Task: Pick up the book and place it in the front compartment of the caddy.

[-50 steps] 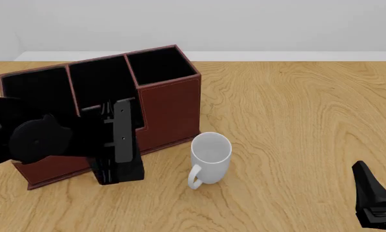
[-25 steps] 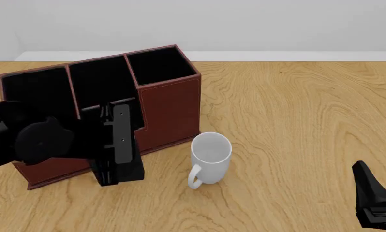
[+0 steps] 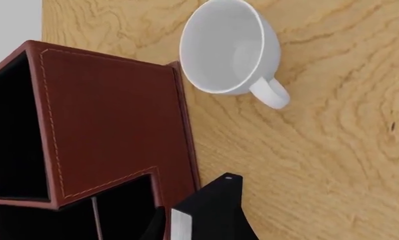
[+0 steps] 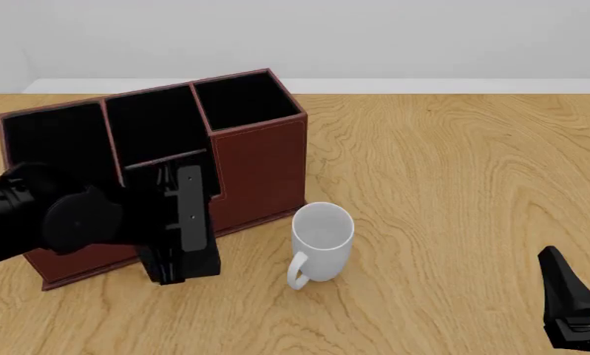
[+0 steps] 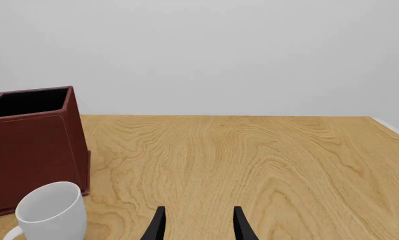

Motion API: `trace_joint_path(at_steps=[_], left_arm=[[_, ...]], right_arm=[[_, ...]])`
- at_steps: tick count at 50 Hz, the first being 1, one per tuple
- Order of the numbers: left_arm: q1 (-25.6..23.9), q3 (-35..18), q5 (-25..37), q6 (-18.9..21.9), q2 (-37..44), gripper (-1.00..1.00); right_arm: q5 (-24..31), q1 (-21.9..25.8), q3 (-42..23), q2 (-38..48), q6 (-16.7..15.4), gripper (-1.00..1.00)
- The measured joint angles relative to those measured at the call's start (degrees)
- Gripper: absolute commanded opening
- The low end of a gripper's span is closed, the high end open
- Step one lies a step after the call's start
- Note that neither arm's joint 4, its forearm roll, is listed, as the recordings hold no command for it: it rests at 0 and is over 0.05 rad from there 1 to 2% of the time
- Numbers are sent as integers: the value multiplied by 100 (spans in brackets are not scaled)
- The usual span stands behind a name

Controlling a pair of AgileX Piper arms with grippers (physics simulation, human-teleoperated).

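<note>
The black book [image 4: 188, 222] stands upright with my left gripper [image 4: 171, 233] open around it, right against the near side of the red-brown caddy [image 4: 260, 159]. In the left wrist view, the book [image 3: 213, 212] shows its white page edge. It sits beside the caddy's [image 3: 113, 120] small black-lined pockets [image 3: 123, 210]. I cannot tell which of these is the front compartment, and in the front view the book and arm hide most of them. My right gripper [image 4: 571, 314] rests open and empty at the table's near right, fingers [image 5: 158, 227] apart.
A white mug [image 4: 320, 240] stands upright just right of the book, handle toward the near edge; it also shows as the mug [image 3: 229, 45] and the mug [image 5: 49, 215] in the wrist views. The caddy's tall square bin [image 4: 241, 96] is at the back.
My left arm has edged a little to the right and the book has not moved. The right arm and mug have not moved.
</note>
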Motion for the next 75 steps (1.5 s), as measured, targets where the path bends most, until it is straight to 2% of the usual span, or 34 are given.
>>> trace_joint_path(at_steps=[48, 49, 63, 75], left_arm=[[310, 77, -524, 115, 708, 100], [303, 92, -527, 110, 717, -100], [86, 269, -675, -368, 494, -100], [-111, 372, -361, -504, 178, -100]], right_arm=[[0, 0, 0, 0, 0, 100], [0, 0, 0, 0, 0, 100], [0, 0, 0, 0, 0, 100], [0, 0, 0, 0, 0, 100]])
